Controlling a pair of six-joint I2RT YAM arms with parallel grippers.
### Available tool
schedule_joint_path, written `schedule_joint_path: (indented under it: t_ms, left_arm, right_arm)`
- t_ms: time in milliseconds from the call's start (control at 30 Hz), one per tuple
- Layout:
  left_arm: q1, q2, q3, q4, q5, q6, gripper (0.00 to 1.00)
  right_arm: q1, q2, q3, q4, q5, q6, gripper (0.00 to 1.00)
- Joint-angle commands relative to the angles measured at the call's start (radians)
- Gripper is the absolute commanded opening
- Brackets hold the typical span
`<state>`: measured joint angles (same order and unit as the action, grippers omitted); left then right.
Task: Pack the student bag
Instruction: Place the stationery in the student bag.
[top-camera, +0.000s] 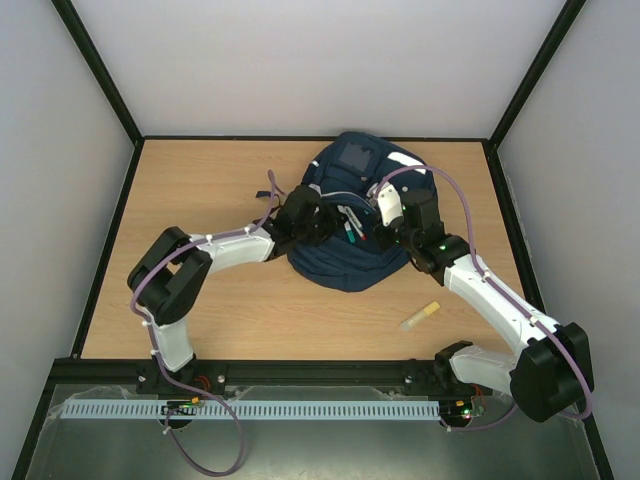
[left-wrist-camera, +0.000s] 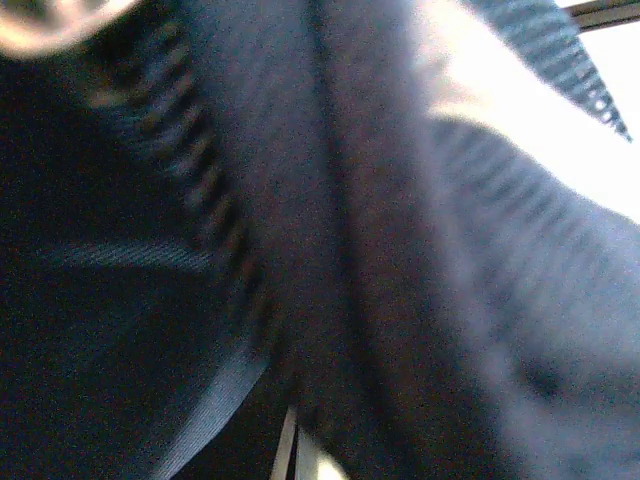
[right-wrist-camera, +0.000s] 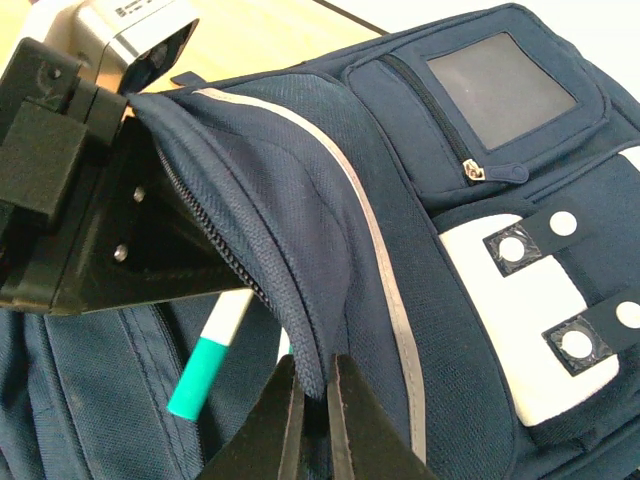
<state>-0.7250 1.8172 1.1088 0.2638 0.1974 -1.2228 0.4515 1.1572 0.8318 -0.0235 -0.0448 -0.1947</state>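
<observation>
Table (top-camera: 200, 300): bag (top-camera: 345, 262) seemingly within right gripper (right-wrist-camera: 312, 366).

Wooden table (top-camera: 200, 200), pale stick (top-camera: 420, 317) (lying flat)

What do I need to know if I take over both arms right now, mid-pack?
The right gripper is shut on the flap edge of the student bag.
The left gripper seems clamped on the zip edge opposite; its own camera shows only blurred fabric.
The bag lies at the far middle of the table, its opening spread.
Done: a teal marker sits in the opening.
Left: a pale yellow stick lies loose by the right arm, probably next.
</observation>
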Motion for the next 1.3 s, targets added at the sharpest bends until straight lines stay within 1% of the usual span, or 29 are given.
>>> schedule_joint_path:
  t_ms: [0, 233, 300, 333, 400, 433, 467, 533, 700, 767, 833, 900, 1000, 1133, 1167, 1200, 1267]
  left_arm:
    - [0.002, 0.053, 0.070, 0.079, -0.043, -0.065, 0.02]
    - [-0.005, 0.102, 0.092, 0.120, -0.070, -0.110, 0.02]
    - [-0.007, 0.105, 0.086, 0.127, -0.068, -0.119, 0.05]
    - [-0.007, 0.105, 0.083, 0.127, -0.064, -0.121, 0.08]
    - [-0.009, 0.099, 0.075, 0.125, -0.054, -0.121, 0.22]
    - [-0.010, 0.094, 0.068, 0.124, -0.052, -0.121, 0.27]
    - [-0.012, 0.084, 0.060, 0.125, -0.053, -0.120, 0.30]
    - [-0.017, 0.063, 0.044, 0.124, -0.056, -0.114, 0.35]
    - [-0.027, -0.024, -0.002, 0.104, -0.051, -0.088, 0.40]
    - [-0.039, -0.070, -0.037, 0.088, -0.045, -0.070, 0.44]
    - [-0.055, -0.120, -0.068, 0.052, -0.038, -0.029, 0.48]
    - [-0.070, -0.183, -0.092, -0.018, -0.051, 0.039, 0.49]
    - [-0.117, -0.296, -0.126, -0.170, -0.145, 0.180, 0.51]
    - [-0.124, -0.444, -0.190, -0.325, -0.245, 0.316, 0.54]
    - [-0.120, -0.474, -0.205, -0.355, -0.265, 0.352, 0.55]
    - [-0.115, -0.505, -0.216, -0.380, -0.276, 0.382, 0.56]
    - [-0.101, -0.554, -0.242, -0.410, -0.271, 0.437, 0.58]
  right_arm:
    - [-0.009, -0.017, 0.001, 0.046, -0.005, 0.000, 0.01]
    - [-0.010, -0.017, 0.003, 0.045, -0.011, 0.001, 0.01]
    - [-0.010, -0.017, 0.001, 0.044, -0.012, 0.001, 0.01]
    - [-0.009, -0.019, 0.002, 0.045, -0.011, 0.001, 0.01]
    - [-0.010, -0.020, 0.003, 0.045, -0.010, 0.001, 0.01]
    - [-0.010, -0.021, 0.002, 0.045, -0.011, 0.001, 0.01]
    - [-0.010, -0.021, 0.001, 0.045, -0.011, 0.001, 0.01]
    - [-0.010, -0.020, 0.003, 0.044, -0.012, 0.001, 0.01]
    - [-0.010, -0.014, 0.002, 0.041, -0.014, 0.002, 0.01]
    - [-0.010, -0.011, -0.001, 0.042, -0.011, 0.000, 0.01]
    - [-0.010, -0.004, -0.002, 0.042, -0.007, -0.004, 0.01]
    - [-0.010, 0.003, -0.002, 0.041, -0.008, -0.006, 0.01]
    - [-0.010, 0.008, -0.004, 0.035, -0.030, -0.016, 0.01]
    - [-0.010, 0.030, -0.003, 0.002, -0.106, -0.061, 0.01]
    - [-0.010, 0.039, 0.003, -0.015, -0.132, -0.079, 0.02]
    - [-0.010, 0.053, 0.015, -0.042, -0.155, -0.093, 0.06]
    - [-0.010, 0.084, 0.058, -0.108, -0.203, -0.091, 0.26]
